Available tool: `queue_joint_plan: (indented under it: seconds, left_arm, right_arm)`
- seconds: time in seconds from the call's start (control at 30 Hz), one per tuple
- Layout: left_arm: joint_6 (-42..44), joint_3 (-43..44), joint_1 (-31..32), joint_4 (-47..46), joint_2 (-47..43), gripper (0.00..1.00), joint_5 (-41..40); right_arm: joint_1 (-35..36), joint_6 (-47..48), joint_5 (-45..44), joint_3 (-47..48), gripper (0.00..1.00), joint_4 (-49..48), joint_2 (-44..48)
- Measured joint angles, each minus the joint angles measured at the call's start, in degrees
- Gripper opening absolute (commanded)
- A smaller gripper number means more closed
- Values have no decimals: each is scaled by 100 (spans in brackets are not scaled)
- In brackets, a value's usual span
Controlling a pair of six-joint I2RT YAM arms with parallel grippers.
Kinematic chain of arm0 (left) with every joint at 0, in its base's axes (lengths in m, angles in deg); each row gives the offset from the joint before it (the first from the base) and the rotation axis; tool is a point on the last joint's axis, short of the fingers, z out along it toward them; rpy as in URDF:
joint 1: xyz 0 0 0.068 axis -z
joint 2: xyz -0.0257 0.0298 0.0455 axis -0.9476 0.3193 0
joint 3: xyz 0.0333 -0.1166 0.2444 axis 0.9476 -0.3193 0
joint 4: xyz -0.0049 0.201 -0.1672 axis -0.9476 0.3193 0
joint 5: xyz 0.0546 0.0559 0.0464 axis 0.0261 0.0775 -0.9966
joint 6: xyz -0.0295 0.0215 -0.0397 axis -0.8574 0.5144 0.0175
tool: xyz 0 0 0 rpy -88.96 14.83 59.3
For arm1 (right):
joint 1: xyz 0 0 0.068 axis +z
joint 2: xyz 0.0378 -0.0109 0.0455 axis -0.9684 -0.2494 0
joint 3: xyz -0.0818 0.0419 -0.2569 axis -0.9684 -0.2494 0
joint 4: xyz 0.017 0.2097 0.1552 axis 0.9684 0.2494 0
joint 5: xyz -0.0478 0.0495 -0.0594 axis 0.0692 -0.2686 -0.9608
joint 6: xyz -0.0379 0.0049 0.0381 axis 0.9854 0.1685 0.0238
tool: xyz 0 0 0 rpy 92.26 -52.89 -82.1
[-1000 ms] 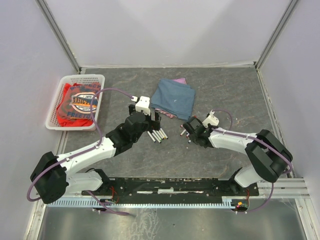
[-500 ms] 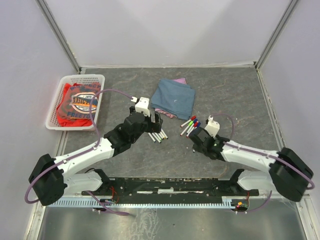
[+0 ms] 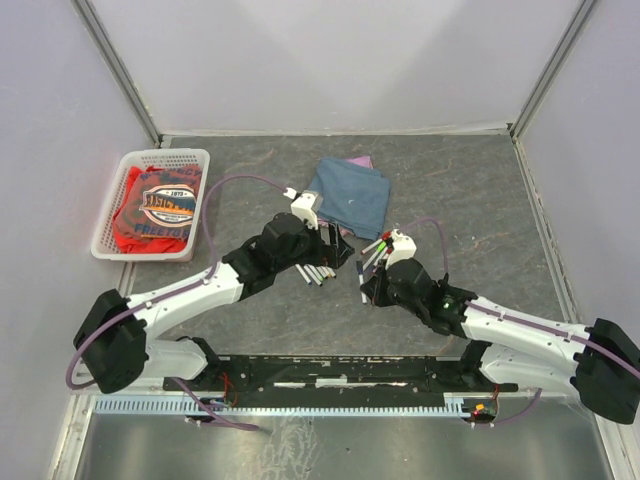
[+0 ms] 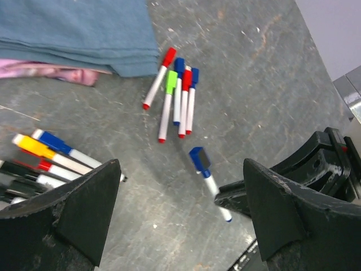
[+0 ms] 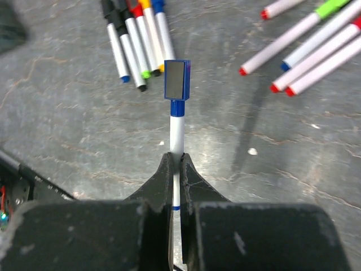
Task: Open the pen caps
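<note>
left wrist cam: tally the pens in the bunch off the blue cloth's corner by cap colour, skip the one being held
red caps: 2
blue caps: 2
green caps: 1
total: 5

Perhaps twelve pens [image 4: 165, 116]; one blue cloth [image 3: 348, 195]; one pink cloth [image 4: 45, 70]; one basket [image 3: 150, 154].

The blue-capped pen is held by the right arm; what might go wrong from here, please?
The right jaws pinch the blue-capped pen far down its thin barrel, so a tug on the cap may slide or twist it. The open left jaws could nudge the loose pens nearby.
</note>
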Motion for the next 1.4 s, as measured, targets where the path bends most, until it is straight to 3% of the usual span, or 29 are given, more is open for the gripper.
queue_joint_plan:
  seconds: [0.43,0.73,1.27,1.4]
  left_arm:
    - [-625,24,-4,-223,396,83,848]
    - [-990,-286,-105,-599,396,67,1034]
    - [-1735,-807,-398,-1541,393,48,1593]
    - [-1856,-861,-422,-1685,387,37,1641]
  right_arm:
    - [382,402,358,42,1,-693,-81]
    - [385,380,369,44,1,-940,179]
    - [409,249,332,44,1,-1416,138]
    - [409,238,332,42,1,-1467,70]
